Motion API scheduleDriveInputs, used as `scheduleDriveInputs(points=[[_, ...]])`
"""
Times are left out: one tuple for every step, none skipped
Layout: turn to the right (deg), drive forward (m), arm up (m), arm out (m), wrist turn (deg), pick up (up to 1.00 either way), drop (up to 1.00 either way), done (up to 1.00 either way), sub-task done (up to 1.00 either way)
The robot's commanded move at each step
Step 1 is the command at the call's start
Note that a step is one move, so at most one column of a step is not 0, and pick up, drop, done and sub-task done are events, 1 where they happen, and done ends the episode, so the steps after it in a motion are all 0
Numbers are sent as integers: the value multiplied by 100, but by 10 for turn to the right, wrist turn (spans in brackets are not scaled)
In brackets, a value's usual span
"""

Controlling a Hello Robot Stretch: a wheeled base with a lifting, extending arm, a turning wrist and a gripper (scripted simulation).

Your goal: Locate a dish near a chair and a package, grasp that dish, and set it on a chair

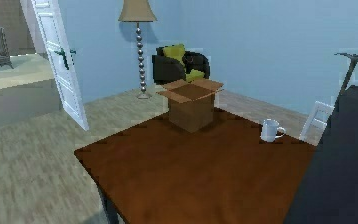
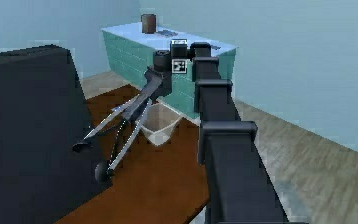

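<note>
Dish (image 2: 161, 128) is seen as a pale, see-through, bowl-shaped vessel, set upright on the brown bench (image 2: 157, 190) close to the bench's far edge. The arm (image 2: 227, 140) is stretched out over the bench as a dark square bar, with its two white marked squares (image 2: 177, 56) held above the bench's far edge. From there the end effector (image 2: 95, 160) is angled down and back over the bench, its two thin fingers (image 2: 117, 122) slanting toward a dark slab, seemingly a chair back (image 2: 27, 130), at the bench's side. The dish is placed just beside the fingers' upper part. The fingers are apart, and nothing is held.

On the bench (image 1: 187, 170) an open cardboard box (image 1: 194, 105) is placed near the far edge, and a white mug (image 1: 271, 130) near the far corner. Bare wooden floor is left between the bench and a teal cabinet (image 2: 122, 50), on which a brown object (image 2: 147, 22) is stood. Beyond the bench's far edge a dark armchair (image 1: 179, 65) with yellow cushions and a floor lamp (image 1: 139, 40) are seen, and floor lies open toward a white door (image 1: 59, 60).
</note>
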Motion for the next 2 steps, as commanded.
scheduleDriveInputs(points=[[0, 0, 0, 0, 450, 0, 0, 0, 0], [0, 0, 0, 0, 450, 0, 0, 0, 0]])
